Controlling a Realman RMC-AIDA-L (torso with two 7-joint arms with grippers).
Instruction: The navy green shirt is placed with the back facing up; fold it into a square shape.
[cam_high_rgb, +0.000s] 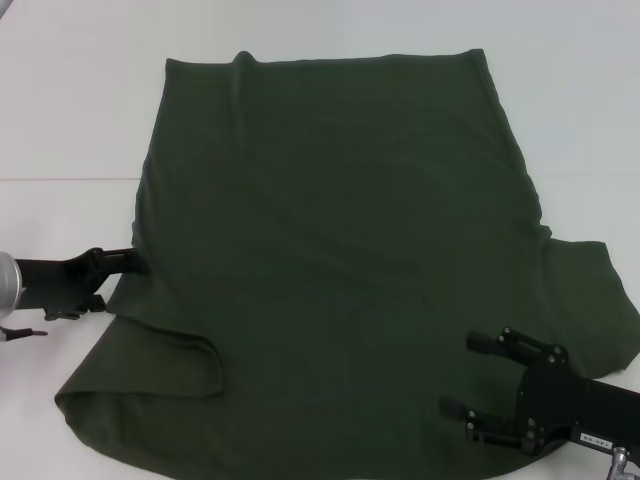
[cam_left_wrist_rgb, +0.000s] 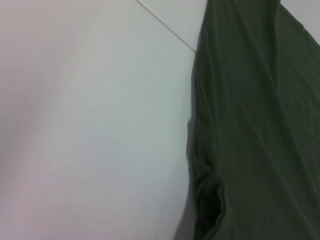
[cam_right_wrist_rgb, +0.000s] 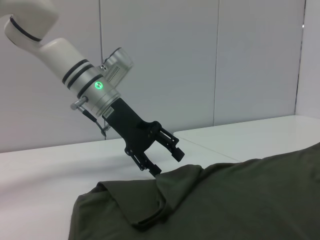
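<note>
White surface (cam_high_rgb: 70, 120) fills the head view, and the navy green shirt (cam_high_rgb: 340, 250) lies spread flat across most of it, plain side up. Its straight hem runs along the far edge; the sleeves lie near the robot, one doubled over itself at the near left corner, the other splayed out to the right. So the long axis runs from the robot outward, collar end nearest. The left claw (cam_high_rgb: 135, 263) reaches in from the left and touches the shirt's left edge near the sleeve. The right claw (cam_high_rgb: 478, 385) hovers over the near right part of the cloth, fingers spread wide, holding nothing.

From the left wrist view, only the shirt's side edge (cam_left_wrist_rgb: 250, 125) shows against the bare surface, with a small pucker where the cloth bunches; the claw itself is not visible here.

From the right wrist view, the left claw (cam_right_wrist_rgb: 169, 162) tilts down with its jaws wide open, the lower finger touching the raised fold of cloth; a firm pinch is not evident.

This fabric looks light, limp and wrinkle-prone, so it will likely drape and drag; sleeve seams and side edges seem the best holds.
</note>
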